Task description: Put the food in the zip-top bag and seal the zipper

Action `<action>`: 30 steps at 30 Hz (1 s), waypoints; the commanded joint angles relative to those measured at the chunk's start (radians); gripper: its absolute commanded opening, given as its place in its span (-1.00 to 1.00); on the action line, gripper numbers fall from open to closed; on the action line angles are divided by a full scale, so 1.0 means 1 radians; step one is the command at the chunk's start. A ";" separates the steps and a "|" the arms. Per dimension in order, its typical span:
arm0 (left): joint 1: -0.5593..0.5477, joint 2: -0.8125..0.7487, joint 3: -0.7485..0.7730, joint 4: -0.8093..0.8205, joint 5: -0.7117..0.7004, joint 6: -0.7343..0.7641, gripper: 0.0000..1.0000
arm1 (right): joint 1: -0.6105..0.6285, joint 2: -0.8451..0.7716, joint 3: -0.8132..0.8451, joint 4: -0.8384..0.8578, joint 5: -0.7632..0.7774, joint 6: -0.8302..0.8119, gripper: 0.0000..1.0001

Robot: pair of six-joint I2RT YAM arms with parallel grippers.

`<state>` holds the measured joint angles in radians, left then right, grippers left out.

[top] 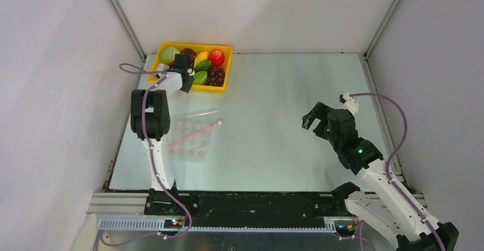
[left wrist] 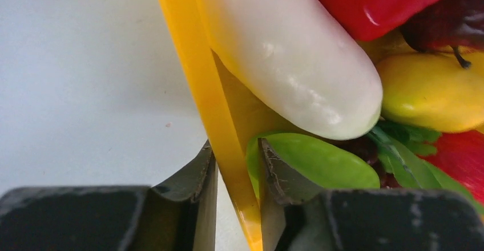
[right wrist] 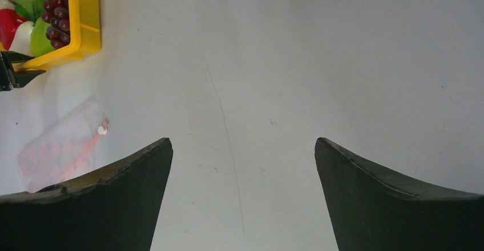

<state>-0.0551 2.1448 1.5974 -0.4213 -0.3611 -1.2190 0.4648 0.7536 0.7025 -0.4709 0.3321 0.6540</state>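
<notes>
The food lies in a yellow tray (top: 227,49) at the back left: pale green cabbage (top: 169,53), red apple (top: 216,57), dark grapes (top: 215,76). My left gripper (top: 184,85) is at the tray's near edge. In the left wrist view, the left gripper (left wrist: 237,160) is shut on the tray wall (left wrist: 194,68), one finger outside and one inside against a green piece (left wrist: 325,162). A white radish (left wrist: 285,51) and a red pepper (left wrist: 376,0) lie just beyond. The zip-top bag (top: 191,140) lies flat near the left arm, its pink zipper (top: 197,131) slanting across. My right gripper (top: 313,120) hovers open over bare table.
White walls close in the table on three sides. The right wrist view shows the right gripper (right wrist: 242,148) over grey tabletop, with the bag (right wrist: 60,151) and a tray corner (right wrist: 88,11) at its far left. A yellow piece (left wrist: 434,91) sits beside the radish.
</notes>
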 commanded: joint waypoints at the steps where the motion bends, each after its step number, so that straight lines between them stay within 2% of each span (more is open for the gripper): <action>1: -0.053 -0.022 0.012 -0.050 0.036 0.063 -0.58 | -0.006 -0.001 0.002 -0.021 -0.009 0.009 0.99; 5: -0.085 -0.042 -0.029 -0.059 0.067 0.075 -0.76 | -0.007 -0.011 0.002 -0.034 -0.013 0.016 0.99; 15: -0.226 -0.155 -0.118 -0.070 0.102 0.146 -0.97 | -0.007 -0.085 -0.031 -0.049 -0.043 0.054 0.99; 23: -0.406 -0.258 -0.249 -0.016 0.154 0.299 -1.00 | -0.006 -0.146 -0.050 -0.079 -0.050 0.067 0.99; 26: -0.472 -0.276 -0.244 -0.016 0.167 0.369 -1.00 | -0.007 -0.160 -0.059 -0.081 -0.049 0.065 0.99; 30: -0.569 -0.255 -0.196 -0.060 0.162 0.356 -1.00 | -0.006 -0.167 -0.067 -0.083 -0.045 0.065 0.99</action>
<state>-0.5472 1.9369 1.3487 -0.4793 -0.2371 -0.9077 0.4606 0.6003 0.6430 -0.5518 0.2798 0.7078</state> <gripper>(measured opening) 0.222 0.993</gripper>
